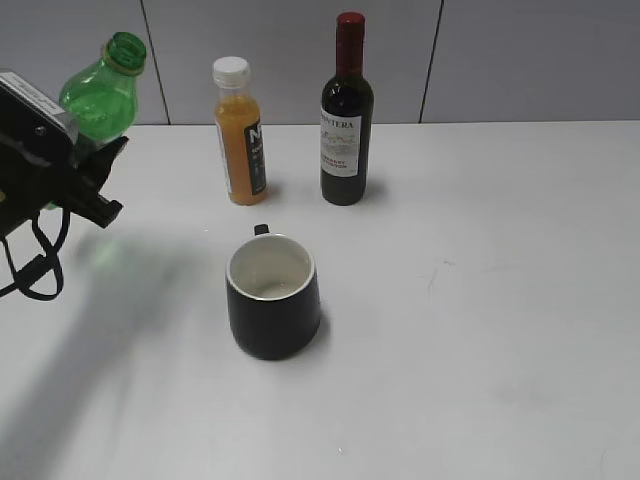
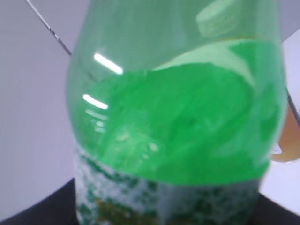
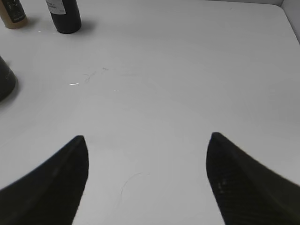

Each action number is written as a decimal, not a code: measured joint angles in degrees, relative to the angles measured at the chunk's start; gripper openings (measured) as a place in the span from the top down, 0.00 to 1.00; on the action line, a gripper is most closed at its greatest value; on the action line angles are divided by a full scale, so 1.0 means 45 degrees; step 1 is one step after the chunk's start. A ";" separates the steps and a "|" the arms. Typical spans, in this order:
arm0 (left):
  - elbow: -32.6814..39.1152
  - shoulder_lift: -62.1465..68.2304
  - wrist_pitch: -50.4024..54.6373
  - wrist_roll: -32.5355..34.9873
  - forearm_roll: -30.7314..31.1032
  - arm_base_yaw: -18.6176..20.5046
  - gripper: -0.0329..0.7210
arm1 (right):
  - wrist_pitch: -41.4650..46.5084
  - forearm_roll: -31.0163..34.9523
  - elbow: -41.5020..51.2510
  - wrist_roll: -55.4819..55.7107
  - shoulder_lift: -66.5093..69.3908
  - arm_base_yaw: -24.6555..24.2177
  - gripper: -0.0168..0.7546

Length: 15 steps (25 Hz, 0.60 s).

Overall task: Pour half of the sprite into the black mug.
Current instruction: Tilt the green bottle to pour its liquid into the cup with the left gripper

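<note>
The sprite bottle [image 1: 103, 92], green and uncapped, is held up off the table at the far left, tilted a little to the right. My left gripper [image 1: 88, 175] is shut on its lower body. In the left wrist view the bottle [image 2: 178, 126] fills the frame, with green liquid and the patterned label at the bottom. The black mug [image 1: 272, 296] stands upright and empty at the table's middle, to the right of and below the bottle; its edge shows in the right wrist view [image 3: 5, 80]. My right gripper [image 3: 146, 178] is open and empty over bare table, out of the exterior view.
An orange juice bottle [image 1: 240, 131] with a white cap and a dark wine bottle [image 1: 346, 112] stand side by side behind the mug. Both also show in the right wrist view, the juice bottle [image 3: 13, 14] and the wine bottle [image 3: 64, 15]. The white table [image 1: 480, 280] extends right.
</note>
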 joint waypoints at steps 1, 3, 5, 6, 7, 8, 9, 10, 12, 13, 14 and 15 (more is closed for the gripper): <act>0.0014 -0.0014 -0.0050 0.0545 0.0073 0.0000 0.40 | 0.0000 0.0000 0.0000 0.0000 0.0000 0.0000 0.21; 0.0044 -0.0014 -0.0063 0.1736 0.0150 -0.0030 0.40 | 0.0000 0.0000 0.0000 0.0000 0.0000 0.0000 0.21; 0.0071 -0.0014 -0.0063 0.2877 0.0150 -0.0108 0.40 | 0.0000 0.0000 0.0000 0.0000 0.0000 0.0000 0.21; 0.0083 -0.0019 -0.0063 0.3282 0.0137 -0.0166 0.40 | 0.0000 0.0000 0.0000 0.0000 0.0000 0.0000 0.21; 0.0096 -0.0019 -0.0036 0.3518 0.0125 -0.0225 0.40 | 0.0000 0.0000 0.0000 0.0000 0.0000 0.0000 0.21; 0.0096 -0.0019 -0.0025 0.3661 0.0114 -0.0278 0.40 | 0.0000 0.0000 0.0000 0.0000 0.0000 0.0000 0.21; 0.0096 -0.0019 -0.0009 0.3752 0.0114 -0.0356 0.40 | 0.0000 0.0000 0.0000 0.0000 0.0000 0.0000 0.21; 0.0096 -0.0019 -0.0009 0.3869 0.0103 -0.0380 0.40 | 0.0000 0.0000 0.0000 0.0000 0.0000 0.0000 0.21; 0.0096 -0.0019 -0.0005 0.4261 0.0091 -0.0408 0.40 | 0.0000 0.0000 0.0000 0.0000 0.0000 0.0000 0.21; 0.0096 -0.0019 -0.0005 0.4497 0.0053 -0.0422 0.40 | 0.0000 0.0000 0.0000 0.0000 0.0000 0.0000 0.21; 0.0096 -0.0019 0.0007 0.4828 -0.0019 -0.0422 0.40 | 0.0000 0.0000 0.0000 0.0000 0.0000 0.0000 0.21; 0.0096 -0.0019 0.0007 0.5198 -0.0130 -0.0422 0.40 | 0.0000 0.0000 0.0000 0.0000 0.0000 0.0000 0.21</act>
